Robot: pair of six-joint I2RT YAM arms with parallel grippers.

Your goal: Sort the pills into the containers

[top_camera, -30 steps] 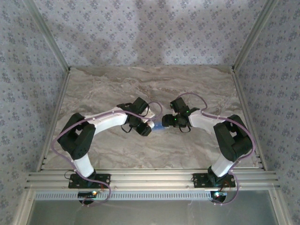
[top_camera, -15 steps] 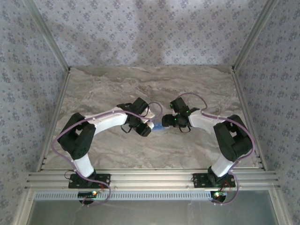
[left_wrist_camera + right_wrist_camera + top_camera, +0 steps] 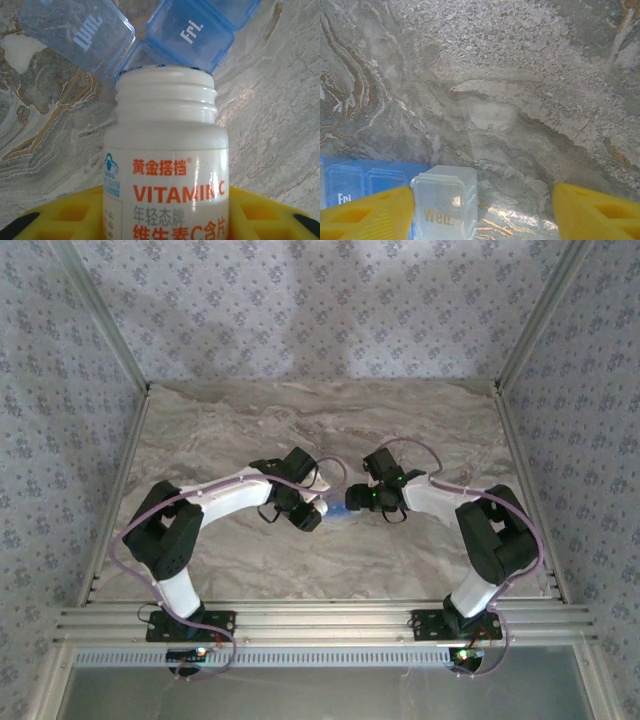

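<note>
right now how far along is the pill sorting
Done: the bottle is uncapped, and the pill box has its Thu lid and Wed lid open. In hand: the left gripper holds the bottle, mouth at the box beside Fri; the right gripper is open at the Wed lid. Left: the filling; the compartment behind the mouth is hidden.

White-and-black arms (image 3: 178, 592), purple cables (image 3: 116, 550), yellow fingers (image 3: 365, 210).
</note>
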